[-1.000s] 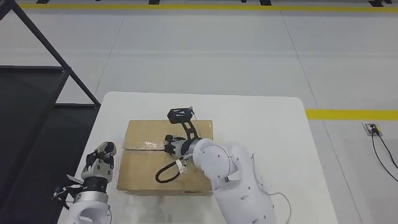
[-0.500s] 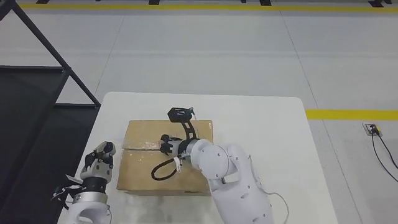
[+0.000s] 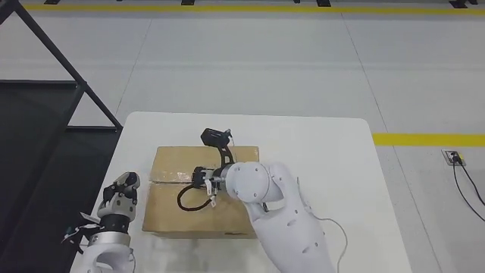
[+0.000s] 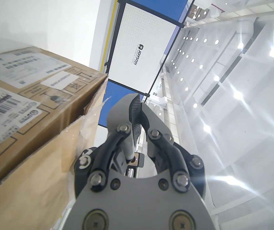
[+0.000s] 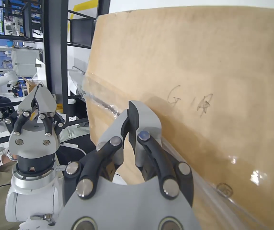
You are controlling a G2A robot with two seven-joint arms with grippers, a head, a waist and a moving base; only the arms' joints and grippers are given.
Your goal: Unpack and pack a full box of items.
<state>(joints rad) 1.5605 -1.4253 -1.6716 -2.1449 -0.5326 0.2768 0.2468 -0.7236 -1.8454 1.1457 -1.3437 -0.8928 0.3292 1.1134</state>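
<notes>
**Status: sealed carton, both grippers closed and empty**

Hidden items: the cardboard box has its top flaps shut, so its contents cannot be seen; the right arm lies across the near right part of the box top and covers it; in the top view the right gripper is plain to see against the box.

Count: one box; one clear tape seam along its top; two grippers.

Gripper state: the right gripper has its fingers pressed together with nothing between them, close over the tape seam, contact not determinable; the left gripper is likewise closed on nothing, just beside the box's left side.

Clearance: the box sits left of centre on the white worktop; its left side is near the worktop's left edge; bare worktop lies to the right of the box and behind it.
</notes>
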